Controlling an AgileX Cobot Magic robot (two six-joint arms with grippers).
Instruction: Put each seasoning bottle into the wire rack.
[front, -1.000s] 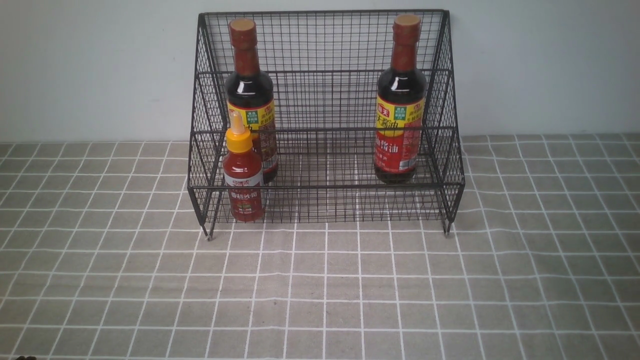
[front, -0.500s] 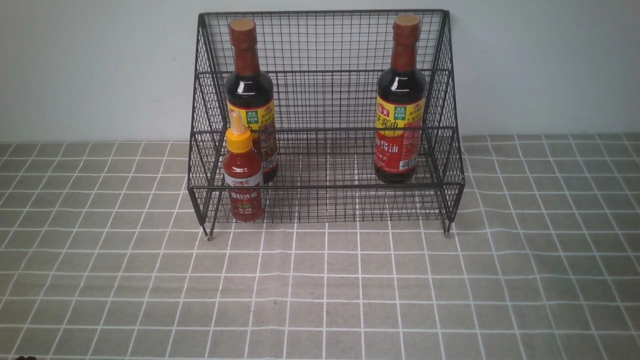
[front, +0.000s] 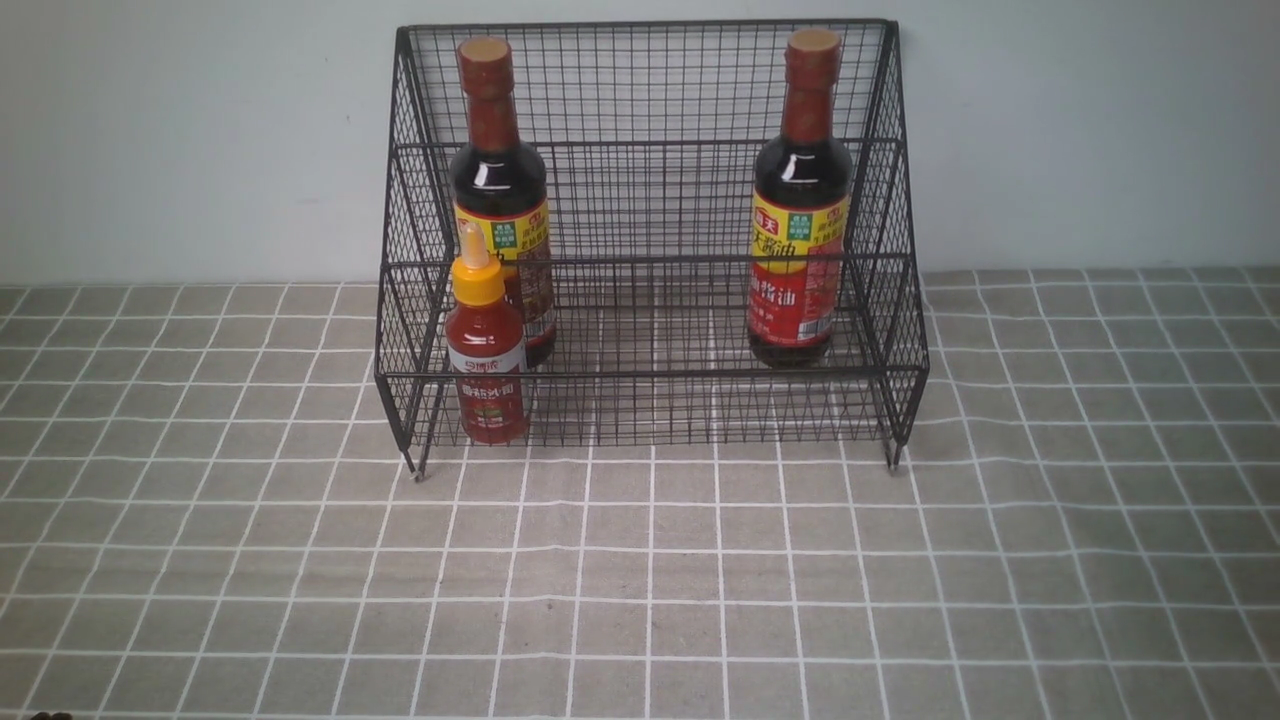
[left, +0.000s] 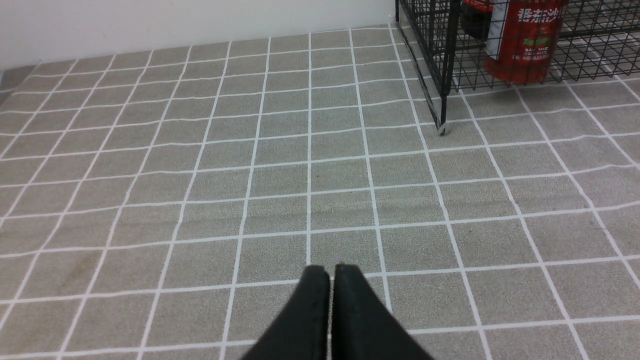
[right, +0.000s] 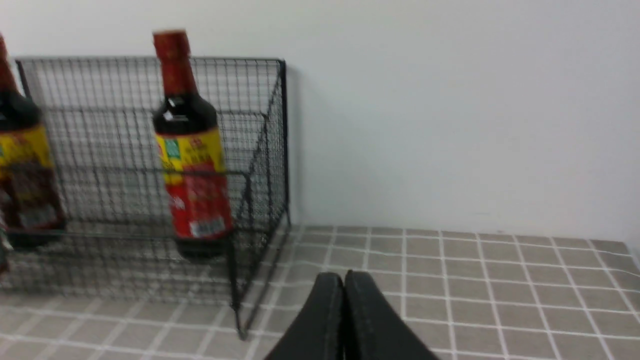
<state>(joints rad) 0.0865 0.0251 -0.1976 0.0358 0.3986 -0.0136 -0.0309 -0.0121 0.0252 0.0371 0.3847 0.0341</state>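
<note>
Setting: a plain pale wall (front: 200, 140) behind a bench (front: 650, 580) covered in grey-beige cloth with a white grid pattern.

Item 1, wire rack (front: 650, 200): dark metal mesh, two stepped tiers, tall back, sloping sides, short feet. It stands on the bench with its back against the wall. All places below are given relative to this rack.

Item 2, left soy-sauce bottle (front: 500, 190): tall, dark, red neck, tan cap, yellow and red label. Upright on the upper tier, at the rack's left end, close to the left side panel.

Item 3, right soy-sauce bottle (front: 803, 200): same make. Upright on the upper tier, at the rack's right end, near the right side panel. The tier between the two tall bottles holds nothing else.

Item 4, red sauce bottle (front: 485, 350): smaller, red body, orange-yellow nozzle cap, white band on the label. Upright on the lower front tier at the rack's left end, directly in front of the left soy-sauce bottle and partly covering its label.

Item 5, left gripper (left: 331, 272): seen only in the left wrist view. Black fingers (left: 312, 310) pressed together, nothing between them. It hangs over bare cloth, in front of the rack and out past its left front foot, well apart from it.

Item 6, right gripper (right: 344, 277): seen only in the right wrist view. Black fingers (right: 367, 320) pressed together, holding nothing. It hangs over the cloth, out beyond the rack's right front corner, clear of the mesh.
</note>
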